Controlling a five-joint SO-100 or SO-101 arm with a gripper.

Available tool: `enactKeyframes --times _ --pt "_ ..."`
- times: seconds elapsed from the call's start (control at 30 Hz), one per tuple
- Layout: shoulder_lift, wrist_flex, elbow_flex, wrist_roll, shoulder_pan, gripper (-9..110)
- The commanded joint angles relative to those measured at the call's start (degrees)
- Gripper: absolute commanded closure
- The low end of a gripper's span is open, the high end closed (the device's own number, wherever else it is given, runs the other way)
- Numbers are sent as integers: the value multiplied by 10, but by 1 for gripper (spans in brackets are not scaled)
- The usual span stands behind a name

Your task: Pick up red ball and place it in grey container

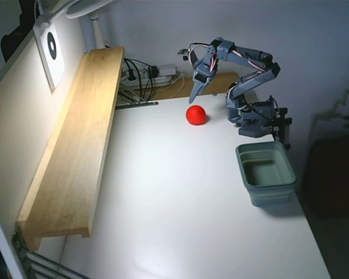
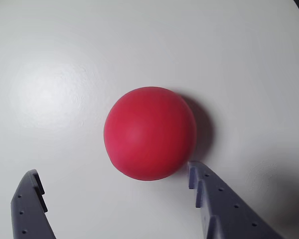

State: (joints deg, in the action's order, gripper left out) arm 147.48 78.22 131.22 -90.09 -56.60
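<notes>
We note the grey container [image 1: 266, 172] first, nearest the fixed camera of the task's things: it stands upright near the right edge of the white table [image 1: 180, 221], rim up, its long axis running roughly along that edge, and its hollow looks empty as far as the fixed view shows. Beyond it, at the far right corner of the table, the arm's base [image 1: 257, 116] is clamped at the table edge. From there the arm [image 1: 250, 67] rises, folds at the elbow and reaches leftward across the far end of the table, with the wrist bent so that the gripper [image 1: 195, 93] points down toward the surface. The red ball [image 1: 196, 115] rests on the table near the far edge, just below and slightly right of the gripper tip in the fixed view, well apart from the container. Being a sphere, it gives us no long axis or heading to record. In the wrist view the ball [image 2: 149, 133] sits in the middle of the picture on bare white table, casting a soft shadow to its right. The gripper [image 2: 114, 179] is spread wide: one finger [image 2: 29, 204] enters at the lower left corner, clear of the ball, the other finger [image 2: 219, 204] at the lower right, its tip just beside the ball's lower right edge; we cannot tell whether it touches. Nothing is held. At the far left edge a wooden shelf [image 1: 75, 145] runs along the wall.
</notes>
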Motion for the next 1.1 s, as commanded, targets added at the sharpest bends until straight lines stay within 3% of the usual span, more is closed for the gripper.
enactKeyframes --times 0.0,0.6,1.07 --pt "27 -32 40 1 -12 63" --pt "67 -213 259 1 -12 63" --pt "66 -214 260 1 -13 63"
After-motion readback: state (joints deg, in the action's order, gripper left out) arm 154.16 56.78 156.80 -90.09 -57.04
